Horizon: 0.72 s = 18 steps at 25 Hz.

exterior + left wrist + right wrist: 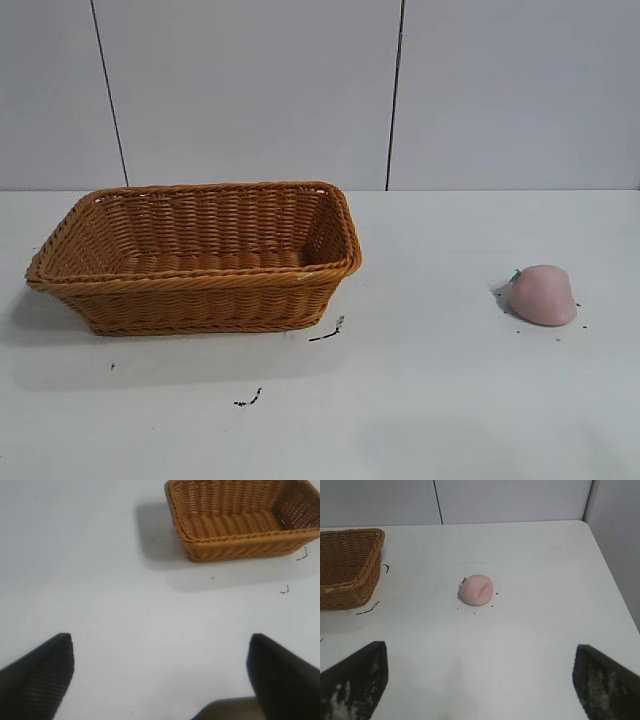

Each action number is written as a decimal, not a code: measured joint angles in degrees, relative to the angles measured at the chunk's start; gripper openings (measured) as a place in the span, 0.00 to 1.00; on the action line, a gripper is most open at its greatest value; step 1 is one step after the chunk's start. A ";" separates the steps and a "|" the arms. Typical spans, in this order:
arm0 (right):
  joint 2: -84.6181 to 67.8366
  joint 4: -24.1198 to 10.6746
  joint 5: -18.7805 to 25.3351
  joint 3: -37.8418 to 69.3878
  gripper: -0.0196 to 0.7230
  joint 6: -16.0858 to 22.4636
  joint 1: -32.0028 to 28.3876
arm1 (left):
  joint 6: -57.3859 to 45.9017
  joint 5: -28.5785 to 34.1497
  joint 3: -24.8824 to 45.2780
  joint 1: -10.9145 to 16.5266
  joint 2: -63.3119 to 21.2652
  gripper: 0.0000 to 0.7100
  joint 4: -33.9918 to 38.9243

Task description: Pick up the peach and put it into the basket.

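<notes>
peach (543,295) is what i am looking for first, and it is sitting alone on the white tabletop (430,400), well apart from the basket (190,262) and off its short end on the right arm's side. it is lying on its side with the tiny green stem bit turned toward the basket, which is probably why it is not rolling: the flat of the fruit is resting on the surface. a few dark specks are scattered around it, and two small dark marks (326,334) are lying just beside the basket's near corner.

basket is standing upright with its open mouth facing up and nothing showing inside it, so it is ready to receive a drop from above.

i am seeing both arms held back from the basket and not appearing in the exterior view at all. the right claw (480,680) is spread wide, holding nothing, with the peach lying ahead of it between the lines of its two fingers; i judge it is being kept wide so it can come down around the fruit. the left claw (160,675) is also gaping wide and empty, facing bare tabletop with the basket beyond it, and i am treating it as parked.

nothing is grasped yet, so in my judgement the task is only starting.
</notes>
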 joint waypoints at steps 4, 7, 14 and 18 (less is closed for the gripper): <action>0.00 0.00 0.00 0.00 0.95 0.00 0.00 | 0.00 0.00 0.00 0.00 0.00 0.97 0.00; 0.00 0.00 0.00 0.00 0.95 0.00 0.00 | 0.00 0.00 0.00 0.00 0.00 0.97 0.00; 6.93 0.11 0.27 -0.71 0.95 0.00 0.00 | 0.00 0.00 0.00 0.00 0.00 0.97 0.00; 21.30 0.23 0.17 -4.80 0.95 -0.06 0.00 | 0.00 0.00 0.00 0.00 0.00 0.97 0.00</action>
